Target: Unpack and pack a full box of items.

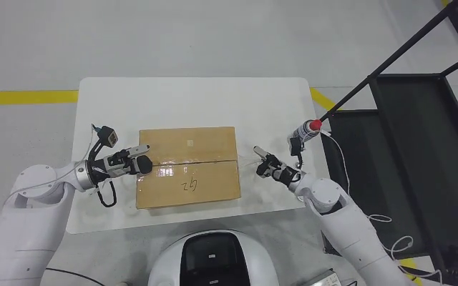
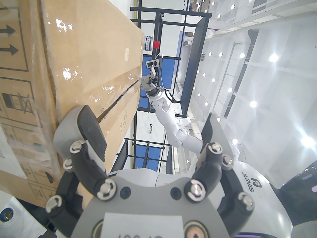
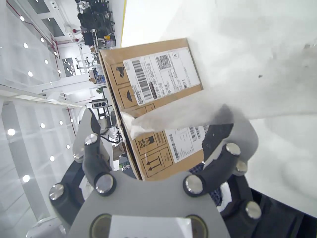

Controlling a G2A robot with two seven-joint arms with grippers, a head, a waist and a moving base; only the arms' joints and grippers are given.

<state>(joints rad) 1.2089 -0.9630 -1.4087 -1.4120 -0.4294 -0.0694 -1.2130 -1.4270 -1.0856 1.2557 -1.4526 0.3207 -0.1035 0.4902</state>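
The sealed cardboard box (image 1: 188, 166) lay on the white table (image 1: 272, 100), its long taped seam pointing at both pincers: the left gripper (image 1: 139, 159), jaws apart, was against its left end, while the right gripper (image 1: 262, 161), jaws also apart, stood just off its right end.

Matt brown cardboard box (image 1: 187, 167), glossy clear tape (image 2: 68, 74) along its seam, white paper labels (image 3: 161, 73), smooth white table (image 1: 272, 100).

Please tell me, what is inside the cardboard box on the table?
The contents cannot be seen: the cardboard box has both top flaps shut, meeting at a middle seam. Only its outside shows, with a handwritten mark on top and labels on one end.
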